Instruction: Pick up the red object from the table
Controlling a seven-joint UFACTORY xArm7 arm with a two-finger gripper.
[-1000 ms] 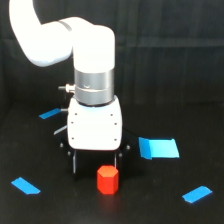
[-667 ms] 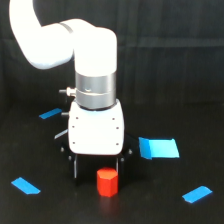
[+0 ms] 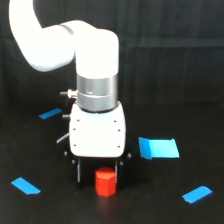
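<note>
The red object point(image 3: 105, 183), a small red-orange hexagonal block, stands upright on the black table point(image 3: 165, 100) near the front. My gripper point(image 3: 99, 176) hangs straight above it from its white body. The dark fingers point(image 3: 78, 171) are open and reach down on either side of the block. The block's top sits just under the body's lower edge. I cannot tell whether the right finger touches the block. The fingertips are partly hidden by shadow.
A larger blue patch point(image 3: 158, 148) lies to the exterior view's right of the gripper. Blue tape strips lie at the back left point(image 3: 50, 114), front left point(image 3: 26, 185) and front right point(image 3: 197, 194). The white arm rises to the upper left.
The gripper has come down over the red block, so its body now sits closer above the block's top. The block has shifted slightly to the exterior view's left.
</note>
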